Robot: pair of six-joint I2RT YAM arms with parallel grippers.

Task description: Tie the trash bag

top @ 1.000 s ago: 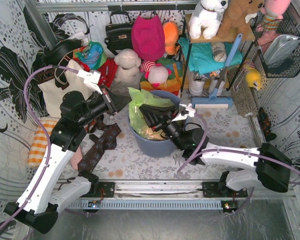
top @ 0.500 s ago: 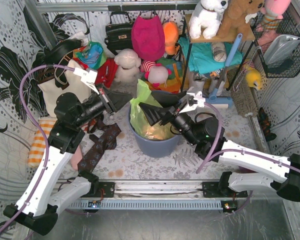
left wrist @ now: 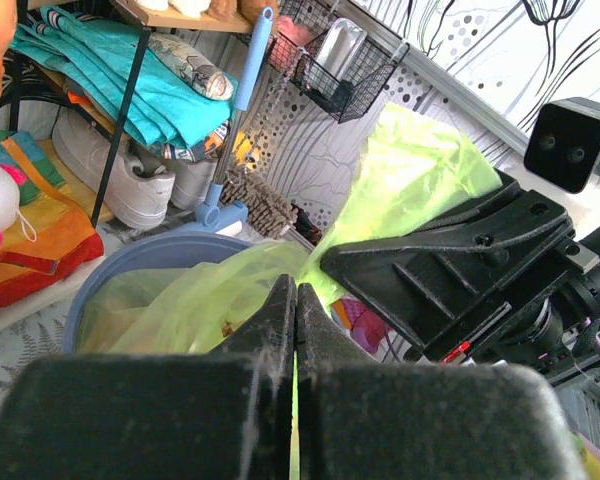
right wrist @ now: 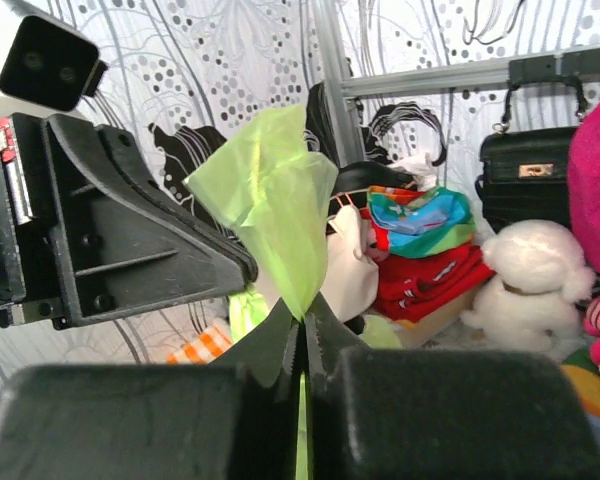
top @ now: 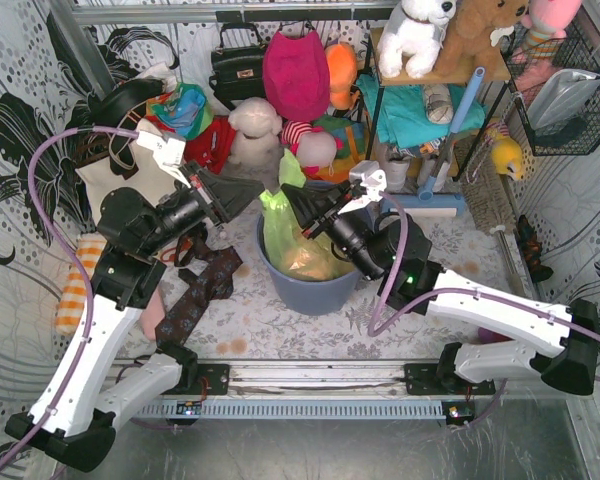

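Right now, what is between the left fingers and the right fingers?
Just the trash bag's green top, pinched by the left fingers and right fingers. The top view shows it.

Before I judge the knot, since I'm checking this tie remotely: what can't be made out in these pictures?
Top view: the left gripper and right gripper meet over the trash bag and cover its neck; any knot or twist cannot be told.
Top view: the bin wall hides the bag's lower part.
Both wrist views: each gripper's own shut jaws hide how much film is pinched.
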